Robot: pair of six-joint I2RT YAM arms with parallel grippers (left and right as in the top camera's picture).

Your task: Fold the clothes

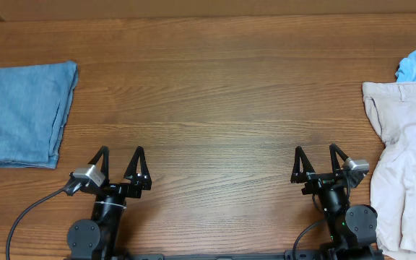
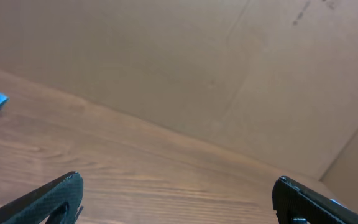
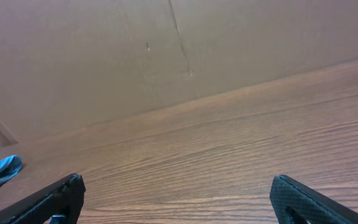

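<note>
The left gripper (image 1: 120, 152) and right gripper (image 1: 315, 149) are wide open and empty at 6 o'clock of the table (image 1: 215, 87), probably between garments, because the jeans (image 1: 27, 114) lie folded at 9 o'clock while the trousers (image 1: 406, 166) lie crumpled at 3 o'clock.

No legible text, label, brand, number or sign anywhere. Nothing readable on jeans (image 1: 26, 114) at left, on trousers (image 1: 406, 159) at right, or on table (image 1: 215, 87). Faint dark marks (image 2: 302, 12) on cardboard wall (image 2: 185, 62), far right, too blurred to read.
</note>
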